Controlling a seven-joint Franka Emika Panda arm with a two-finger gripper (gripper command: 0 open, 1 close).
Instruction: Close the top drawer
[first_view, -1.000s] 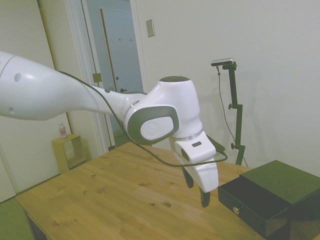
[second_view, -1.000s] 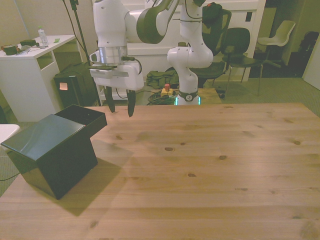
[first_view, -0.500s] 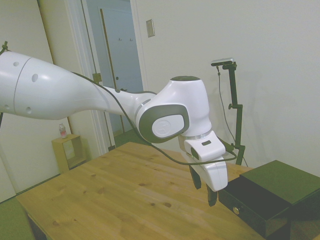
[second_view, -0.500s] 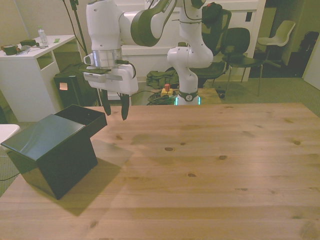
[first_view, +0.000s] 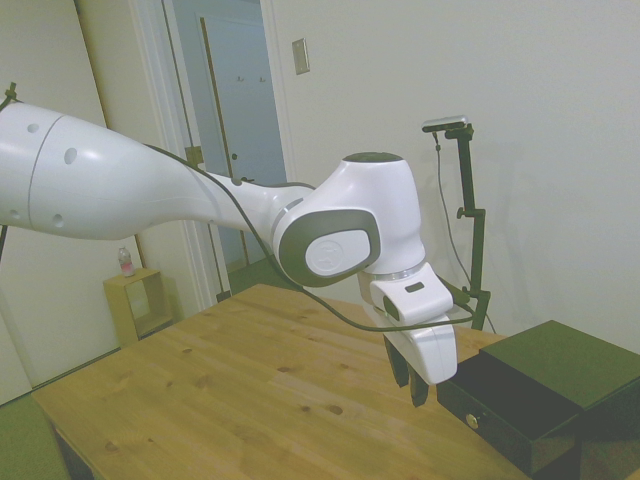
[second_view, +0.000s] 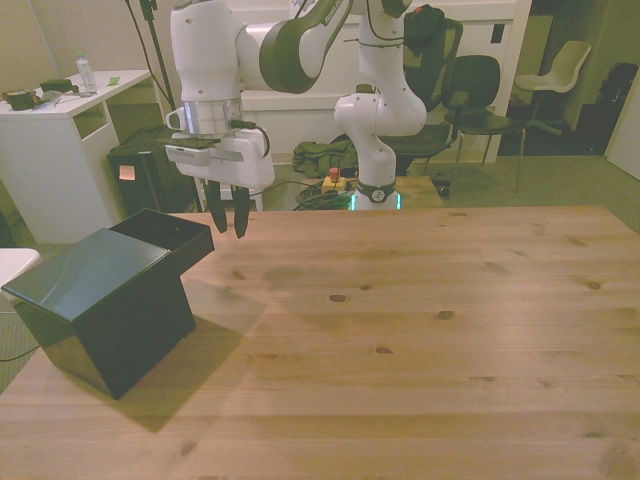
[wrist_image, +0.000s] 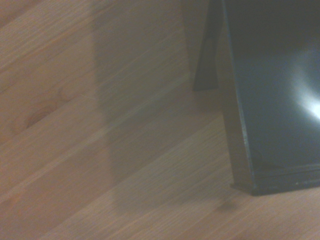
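Black and rigid, the top drawer (first_view: 505, 402) stands pulled out from the small cabinet (second_view: 95, 300), its front panel projecting toward the gripper (first_view: 409, 382) and carrying one small round pale knob (first_view: 471, 421). The drawer front sits just beside the jaws, slightly below their tips and on the cabinet side of them; in the side view no contact is visible. In the front view the gripper (second_view: 228, 218) hangs over the wooden table (second_view: 400, 330) with its two dark fingers pointing down and set a narrow gap apart, holding nothing. The wrist view shows the open tray of the drawer (wrist_image: 275, 100) with a glossy interior, close below the camera. Judged from its form, the drawer is a light, stiff box that should slide on its runners under modest force; it is neither soft nor fragile, though its smooth finish may let a finger slip. No grasp is required: the recommended contact is a flat push with the finger backs against the front panel, near its middle by the knob, directed straight into the cabinet. An off-centre push may skew the drawer or shift the whole cabinet on the table.
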